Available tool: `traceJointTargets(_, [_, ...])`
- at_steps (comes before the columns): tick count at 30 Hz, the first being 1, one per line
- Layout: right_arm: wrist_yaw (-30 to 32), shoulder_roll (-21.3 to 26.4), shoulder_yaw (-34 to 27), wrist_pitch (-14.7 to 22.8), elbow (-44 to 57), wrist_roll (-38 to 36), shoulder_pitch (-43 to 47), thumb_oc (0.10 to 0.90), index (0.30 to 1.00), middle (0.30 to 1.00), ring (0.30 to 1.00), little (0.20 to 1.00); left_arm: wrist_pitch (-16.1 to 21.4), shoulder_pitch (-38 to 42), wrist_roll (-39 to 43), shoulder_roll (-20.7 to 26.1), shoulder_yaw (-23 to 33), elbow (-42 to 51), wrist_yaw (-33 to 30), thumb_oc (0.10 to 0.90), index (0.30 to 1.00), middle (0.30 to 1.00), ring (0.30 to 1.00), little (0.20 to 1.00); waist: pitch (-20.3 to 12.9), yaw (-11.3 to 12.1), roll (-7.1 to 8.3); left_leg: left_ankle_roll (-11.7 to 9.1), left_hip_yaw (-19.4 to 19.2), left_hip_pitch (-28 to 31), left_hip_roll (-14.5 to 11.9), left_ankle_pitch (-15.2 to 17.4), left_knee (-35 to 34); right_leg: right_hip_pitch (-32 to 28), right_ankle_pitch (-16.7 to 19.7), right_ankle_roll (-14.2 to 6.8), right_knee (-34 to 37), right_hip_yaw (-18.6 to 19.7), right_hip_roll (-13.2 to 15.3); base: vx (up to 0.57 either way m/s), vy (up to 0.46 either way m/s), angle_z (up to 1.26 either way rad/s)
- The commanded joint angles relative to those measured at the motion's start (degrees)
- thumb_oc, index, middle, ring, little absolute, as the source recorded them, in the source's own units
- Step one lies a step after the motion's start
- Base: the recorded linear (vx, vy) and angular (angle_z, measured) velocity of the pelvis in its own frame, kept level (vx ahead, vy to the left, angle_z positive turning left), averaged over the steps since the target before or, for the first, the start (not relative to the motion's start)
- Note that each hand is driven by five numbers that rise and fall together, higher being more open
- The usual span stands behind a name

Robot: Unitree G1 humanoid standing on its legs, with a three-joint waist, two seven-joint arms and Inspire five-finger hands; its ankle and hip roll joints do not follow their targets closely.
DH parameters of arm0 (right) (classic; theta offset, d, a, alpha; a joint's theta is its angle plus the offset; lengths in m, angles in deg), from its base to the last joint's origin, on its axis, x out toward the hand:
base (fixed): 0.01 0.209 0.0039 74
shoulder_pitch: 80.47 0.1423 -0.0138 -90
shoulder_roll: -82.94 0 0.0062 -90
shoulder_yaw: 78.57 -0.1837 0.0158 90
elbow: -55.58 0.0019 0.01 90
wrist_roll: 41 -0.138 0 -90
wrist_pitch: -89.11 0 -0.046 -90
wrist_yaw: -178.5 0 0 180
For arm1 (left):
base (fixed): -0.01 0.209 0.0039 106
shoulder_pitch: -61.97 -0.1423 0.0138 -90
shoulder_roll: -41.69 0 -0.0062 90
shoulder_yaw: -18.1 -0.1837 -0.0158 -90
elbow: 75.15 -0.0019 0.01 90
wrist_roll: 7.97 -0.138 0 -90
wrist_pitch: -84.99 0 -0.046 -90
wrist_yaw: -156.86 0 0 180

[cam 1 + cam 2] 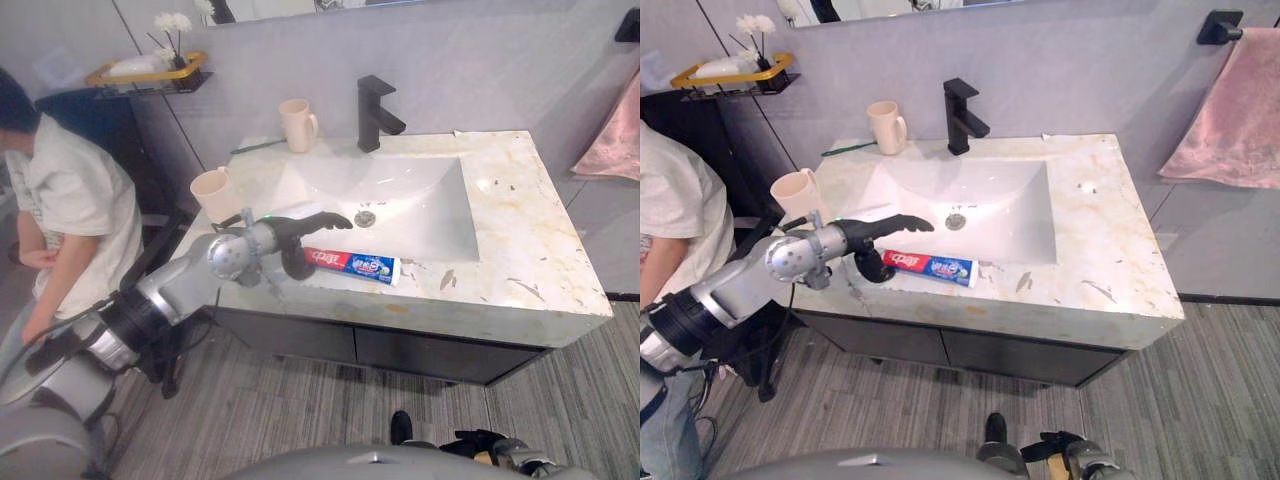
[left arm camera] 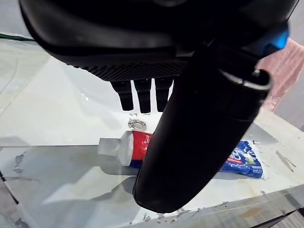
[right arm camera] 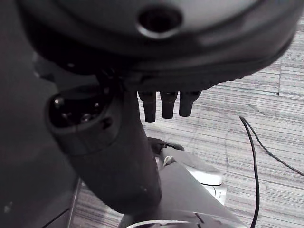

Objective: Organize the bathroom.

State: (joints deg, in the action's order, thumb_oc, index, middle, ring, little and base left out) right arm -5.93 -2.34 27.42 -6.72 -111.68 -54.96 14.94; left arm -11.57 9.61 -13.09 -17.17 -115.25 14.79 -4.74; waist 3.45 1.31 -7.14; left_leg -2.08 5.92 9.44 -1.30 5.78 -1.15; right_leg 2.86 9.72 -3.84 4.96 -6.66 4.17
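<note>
1. Toothpaste: a red, white and blue toothpaste tube (image 1: 350, 265) lies flat on the front strip of the cream marble-patterned vanity counter (image 1: 530, 250), between the white rectangular basin (image 1: 400, 195) and the counter's front edge. Its white cap end points toward the robot's left; the blue crimped end points right.
2. Left hand (image 1: 295, 235): reaches in from the left above the tube's cap end. Fingers (image 1: 330, 220) are straight and extended over the basin rim toward the round metal drain (image 1: 365, 216); the thumb (image 2: 190, 142) hangs down in front of the tube's red section. The wrist view shows the thumb crossing the tube, but whether it touches cannot be told. The hand is spread, not closed on anything.
3. Right hand (image 3: 118, 156): seen in its own wrist view low over grey striped flooring (image 3: 266, 114), fingers straight, holding nothing.
4. Cups: one beige handled mug (image 1: 212, 190) stands at the counter's left edge, near the left forearm. A second beige handled mug (image 1: 298, 124) stands at the back, left of the black square-bodied faucet (image 1: 375, 112).
5. Other items: a thin green stick-like object (image 1: 848, 148), too small to identify, lies beside the rear mug. A pink towel (image 1: 1232, 110) hangs from a black wall bar at right. A yellow-rimmed wall shelf (image 1: 150, 72) carries white flowers.
6. Person: someone in a pale shirt (image 1: 70, 200) sits left of the vanity.
</note>
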Motion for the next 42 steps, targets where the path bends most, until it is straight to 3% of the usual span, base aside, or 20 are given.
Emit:
traceJointTargets(1, [-0.1,-0.2,1.9,-0.4,0.6,-0.3,0.8,0.800,0.900,0.900,0.900,0.900,0.7,3.7,-2.0,5.7,8.8,-0.4,-0.2,0.800,0.900,0.900,0.900,0.900,-0.6,-0.4,3.92,1.3,0.0,-6.4,3.3,-3.4,1.4,-7.9,-9.7,-0.8,-0.3,0.8,-1.1,0.00,0.000,0.00])
traceJointTargets(5, [-0.1,-0.1,1.8,-0.4,0.6,-0.5,0.9,0.800,0.900,0.900,0.900,0.900,0.0,4.0,-3.3,5.5,7.6,-1.4,3.1,0.800,0.900,0.900,0.900,0.900,-0.4,-0.6,3.94,1.6,-0.1,-6.4,3.5,-3.2,1.6,-7.9,-9.7,-0.8,-0.4,1.0,-1.1,0.00,0.000,0.00])
traceJointTargets(6, [0.0,-0.1,1.8,-0.4,0.6,-0.5,0.9,0.800,0.900,0.900,0.900,0.900,0.0,4.1,-3.4,5.4,7.3,-1.5,3.2,0.634,0.651,0.651,0.651,0.651,-0.4,-0.6,3.94,1.6,-0.1,-6.4,3.5,-3.2,1.6,-7.9,-9.7,-0.8,-0.4,1.0,-1.1,0.00,0.000,0.00])
traceJointTargets(7, [0.0,-0.1,1.8,-0.3,0.6,-0.5,1.0,0.800,0.900,0.900,0.900,0.900,0.2,4.1,-3.4,5.3,7.1,-1.9,3.1,0.582,0.573,0.573,0.573,0.573,-0.5,-0.7,3.95,1.6,-0.1,-6.4,3.6,-3.1,1.7,-7.9,-9.7,-0.8,-0.4,1.1,-1.1,0.00,0.000,0.00])
traceJointTargets(8, [-0.1,0.0,1.9,-0.3,0.5,-0.4,1.1,0.800,0.900,0.900,0.900,0.900,0.7,4.2,-3.4,5.2,6.6,-2.5,2.8,0.419,0.328,0.328,0.328,0.328,-0.4,-0.7,3.95,1.7,-0.2,-6.3,3.6,-3.1,1.7,-8.0,-9.7,-0.8,-0.4,1.1,-1.1,0.00,0.000,0.00])
traceJointTargets(9, [-0.1,-0.1,2.0,-0.4,0.5,-0.3,1.2,0.800,0.900,0.900,0.900,0.900,0.8,4.2,-3.7,4.9,6.3,-2.7,2.3,0.400,0.300,0.300,0.300,0.300,-0.5,-0.7,3.92,1.7,-0.2,-6.3,3.6,-3.0,1.7,-8.0,-9.8,-0.8,-0.5,1.2,-1.1,0.00,0.000,0.00])
traceJointTargets(19, [-0.4,-0.3,2.2,-0.3,0.3,0.4,1.0,0.800,0.900,0.900,0.900,0.900,0.4,3.7,-3.8,4.0,7.4,-3.8,-2.3,0.400,0.300,0.300,0.300,0.300,-0.6,-0.8,3.52,1.8,-0.3,-6.0,3.8,-2.8,1.7,-8.2,-9.9,-0.9,-0.5,1.5,-1.0,0.00,0.005,-0.01])
traceJointTargets(24, [0.9,-0.3,1.9,0.6,0.6,-0.6,0.8,0.800,0.900,0.900,0.900,0.900,2.3,2.7,0.3,4.8,9.2,-3.5,-5.4,0.400,0.300,0.300,0.300,0.300,-0.6,-0.6,3.49,1.9,-0.4,-5.9,3.9,-2.8,1.4,-8.3,-9.9,-1.1,-0.4,1.5,-0.8,0.00,0.008,0.00])
traceJointTargets(27, [1.8,0.2,0.8,2.8,1.5,-4.9,0.7,0.800,0.900,0.900,0.900,0.900,4.2,2.2,6.5,5.2,10.9,-2.4,-8.3,0.400,0.300,0.300,0.300,0.300,-0.6,-0.6,3.55,1.9,-0.4,-5.6,3.8,-3.0,1.0,-8.5,-9.8,-1.1,-0.4,1.6,-0.8,0.00,0.010,0.00])
traceJointTargets(30, [8.7,0.8,-4.6,9.5,6.9,-17.2,-0.9,0.800,0.900,0.900,0.900,0.900,7.4,0.0,19.0,5.5,17.6,0.6,-12.8,0.400,0.300,0.300,0.300,0.300,-0.4,-1.3,3.96,2.3,-0.8,-5.0,3.7,-3.1,0.1,-8.3,-9.4,-1.3,-0.3,2.5,-0.9,-0.03,0.042,-0.01])
traceJointTargets(33, [11.4,1.8,-10.6,14.9,11.1,-23.4,-3.4,0.800,0.900,0.900,0.900,0.900,7.0,-2.5,28.4,5.1,23.2,3.2,-14.8,0.400,0.300,0.300,0.300,0.300,-0.1,-2.3,4.33,2.5,-1.7,-4.6,3.5,-3.0,-0.4,-8.0,-9.1,-1.4,-0.3,3.4,-1.0,-0.06,0.041,-0.11])
traceJointTargets(35, [18.1,2.2,-18.5,20.0,21.0,-27.3,-6.9,0.800,0.900,0.900,0.900,0.900,8.7,-7.5,34.6,3.2,31.1,5.9,-17.3,0.400,0.300,0.300,0.300,0.300,0.4,-3.6,4.93,2.7,-2.6,-4.3,3.4,-2.9,-0.8,-7.5,-8.8,-1.7,-0.4,4.4,-1.2,-0.09,0.049,-0.20])
traceJointTargets(36, [20.6,2.3,-21.6,20.6,25.6,-27.4,-8.1,0.800,0.900,0.900,0.900,0.900,9.2,-9.5,36.2,2.2,33.6,6.6,-17.5,0.400,0.300,0.300,0.300,0.300,0.5,-4.0,5.15,2.7,-2.9,-4.2,3.4,-2.9,-1.0,-7.3,-8.7,-1.7,-0.4,4.7,-1.2,-0.09,0.061,-0.28])
traceJointTargets(38, [33.0,4.4,-29.9,25.3,40.9,-21.5,-10.5,0.800,0.900,0.900,0.900,0.900,11.5,-15.4,38.8,-0.9,40.2,10.0,-18.7,0.400,0.300,0.300,0.300,0.300,1.0,-5.2,5.59,2.8,-3.6,-3.7,3.4,-2.9,-1.8,-7.0,-8.1,-2.1,-0.2,5.4,-1.3,-0.08,0.074,-0.31])
traceJointTargets(39, [33.0,4.4,-29.9,25.3,40.9,-21.5,-10.5,0.800,0.900,0.900,0.900,0.900,11.5,-15.4,38.8,-0.9,40.2,10.0,-18.7,0.400,0.300,0.300,0.300,0.300,1.0,-5.2,5.59,2.8,-3.6,-3.7,3.4,-2.9,-1.8,-7.0,-8.1,-2.1,-0.2,5.4,-1.3,-0.07,0.067,-0.17])
traceJointTargets(40, [38.1,5.4,-33.3,27.4,47.0,-17.9,-10.9,0.800,0.900,0.900,0.900,0.900,12.4,-17.3,39.3,-2.3,42.0,11.3,-19.4,0.400,0.300,0.300,0.300,0.300,1.2,-5.6,5.65,3.0,-3.7,-3.5,3.5,-3.1,-2.0,-7.0,-7.9,-2.2,-0.2,5.7,-1.3,-0.07,0.125,-0.14])
traceJointTargets(41, [46.3,7.1,-41.5,32.7,61.7,-6.2,-10.6,0.800,0.900,0.900,0.900,0.900,14.3,-20.3,38.6,-6.0,45.4,12.9,-21.2,0.400,0.300,0.300,0.300,0.300,1.1,-6.3,5.46,3.3,-3.8,-3.2,3.7,-3.0,-2.8,-6.7,-7.8,-2.5,-0.2,6.3,-1.4,-0.07,0.129,-0.17])
traceJointTargets(42, [46.8,7.0,-41.8,32.1,63.0,-5.6,-10.7,0.800,0.900,0.900,0.900,0.900,14.4,-20.4,38.5,-6.2,45.5,13.0,-21.2,0.400,0.300,0.300,0.300,0.300,1.2,-6.3,5.37,3.3,-3.9,-3.1,3.7,-3.0,-2.9,-6.7,-7.8,-2.5,-0.2,6.3,-1.4,-0.07,0.180,-0.17])
